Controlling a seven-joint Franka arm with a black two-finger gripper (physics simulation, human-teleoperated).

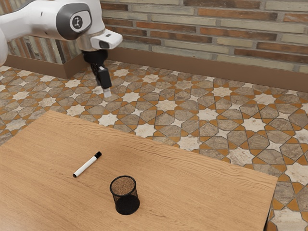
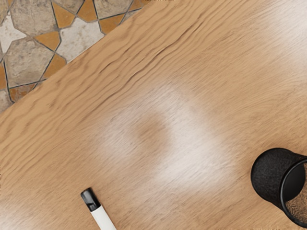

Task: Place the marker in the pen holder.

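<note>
Your black gripper (image 1: 107,90): pointing downward, raised above the tabletop's height and well apart from the marker – I cannot tell you whether it stands apart or together.
Your white-and-grey robot arm (image 1: 62,20): reaching in from the exterior view's upper left, with the gripper at its end.
Slim white marker with black ends (image 1: 86,165): lying flat on the table, outside the pen holder; in the wrist view you see its capped end and part of the white barrel.
Marker's long axis: slanting across the wood grain; follow it and you pass beside the pen holder, not through it.
Marker's black cap (image 1: 98,154): pointing toward the table edge that borders the visible floor, while the plain black tip (image 1: 74,175) points away from that edge.
Round black mesh pen holder (image 1: 126,197): upright, rim up, near the marker but not touching it – you have it toward the exterior view's right of the marker.
Light-brown wooden table (image 1: 192,192): under both things, its grain visible to you in both views.
Patterned star-tile floor (image 1: 207,114): beyond the table edge.
Multicoloured brick wall (image 1: 202,36): behind the floor, with a brown baseboard (image 1: 211,72) along its foot.
</note>
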